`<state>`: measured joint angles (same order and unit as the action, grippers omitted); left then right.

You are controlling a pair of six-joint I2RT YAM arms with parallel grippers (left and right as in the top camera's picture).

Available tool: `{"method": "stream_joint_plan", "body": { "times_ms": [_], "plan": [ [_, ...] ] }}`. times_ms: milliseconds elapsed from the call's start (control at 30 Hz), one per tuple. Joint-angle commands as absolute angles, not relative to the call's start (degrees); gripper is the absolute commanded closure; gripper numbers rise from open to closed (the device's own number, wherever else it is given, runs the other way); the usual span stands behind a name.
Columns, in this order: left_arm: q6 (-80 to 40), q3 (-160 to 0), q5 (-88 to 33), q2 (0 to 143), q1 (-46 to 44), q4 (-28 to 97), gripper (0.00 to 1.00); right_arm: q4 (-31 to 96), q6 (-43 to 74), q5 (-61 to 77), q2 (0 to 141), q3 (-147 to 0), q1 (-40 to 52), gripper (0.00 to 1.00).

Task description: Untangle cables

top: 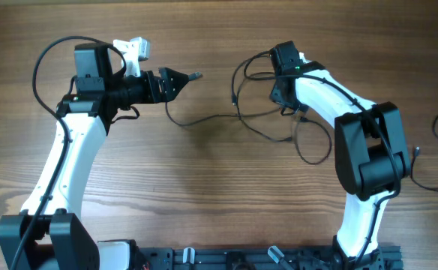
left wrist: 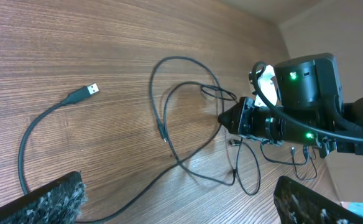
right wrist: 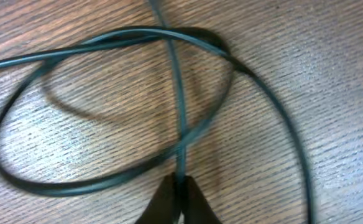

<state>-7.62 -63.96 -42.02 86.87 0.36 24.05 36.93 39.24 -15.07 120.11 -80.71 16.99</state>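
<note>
Wooden desk (top: 204, 195). Cables (right wrist: 180, 112) looped mid-desk between both tools. Left tool (top: 180, 77) released, holding nothing. Right tool (right wrist: 179, 199) clenched on 1 strand of the cables. USB plug (top: 195, 76) just beside left tool.

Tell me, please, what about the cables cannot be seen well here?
Overhead: where the right pincer grips is hidden under its own wrist.
Right wrist: the cables are blurred; strands run off the frame edges.
Overhead: another cable is cut off by the right edge.
Left wrist: strands behind the right arm are hidden.
</note>
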Motion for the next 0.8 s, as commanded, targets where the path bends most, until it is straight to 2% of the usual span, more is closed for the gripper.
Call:
{"method": "stream_joint_plan", "body": {
  "times_ms": [0,167,433,600,700,767],
  "plan": [
    [-6.42,-63.96,-42.5,85.71,0.1,24.12,0.0,36.88,38.96,-12.91,121.99,-80.4,17.19,0.96],
    [-6.42,-63.94,-41.45,85.71,0.1,24.12,0.0,38.41,31.35,-2.72,112.22,-83.31,17.19,0.96],
    [-6.42,-63.86,-41.5,86.43,-0.58,24.29,0.0,48.73,24.6,6.39,82.96,-85.19,17.19,0.96],
    [-6.39,-63.83,-41.47,87.46,-9.15,20.1,0.0,52.6,23.94,6.15,76.23,-85.14,17.19,0.96],
    [-6.46,-63.83,-41.76,87.46,-15.22,11.07,0.01,54.68,21.08,9.3,76.29,-85.12,17.19,0.96],
    [-6.44,-63.83,-46.09,87.46,-17.54,4.62,0.09,56.18,20.27,9.58,76.27,-85.12,17.19,0.96]
  ]
}}
